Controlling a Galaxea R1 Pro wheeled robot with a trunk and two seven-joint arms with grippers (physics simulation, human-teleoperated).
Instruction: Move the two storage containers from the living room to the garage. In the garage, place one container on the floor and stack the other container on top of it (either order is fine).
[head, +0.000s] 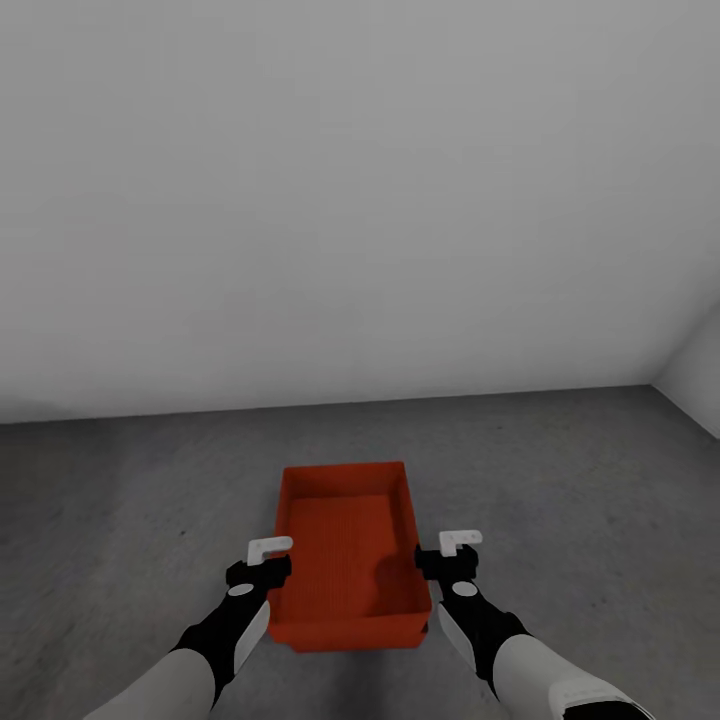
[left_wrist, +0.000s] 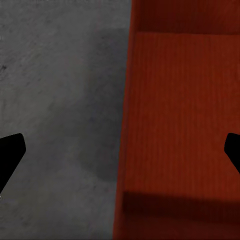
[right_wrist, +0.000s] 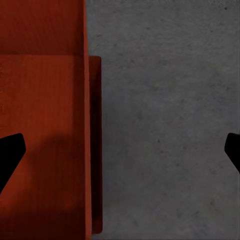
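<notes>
Nearest the camera in the head view, two arms reach forward, each with a white forearm shell, a black wrist and a small white bracket at its tip. The left gripper (head: 262, 570) hangs over the left long wall of the bin, and the right gripper (head: 452, 562) over the right long wall. Both are spread wide and grasp nothing: in the left wrist view the gripper (left_wrist: 120, 155) has one black fingertip (left_wrist: 10, 152) over concrete and the other over the bin's inside, with the wall between them; the right gripper (right_wrist: 120, 155) straddles its wall the same way.

Between the two arms sits an orange-red storage container (head: 345, 550), a lidless rectangular bin with thin plain walls and a finely ribbed bottom. A second rim edge peeps out just beyond its wall in the right wrist view (right_wrist: 96, 145) and under its near corner in the head view, so two containers appear stacked, one nested beneath the other.

They rest on the floor (head: 120, 500), a dark grey, rough, speckled concrete. Beyond it rises one plain white wall (head: 360, 200), smooth and bare, meeting a second white wall (head: 700, 370) at the far right corner.
</notes>
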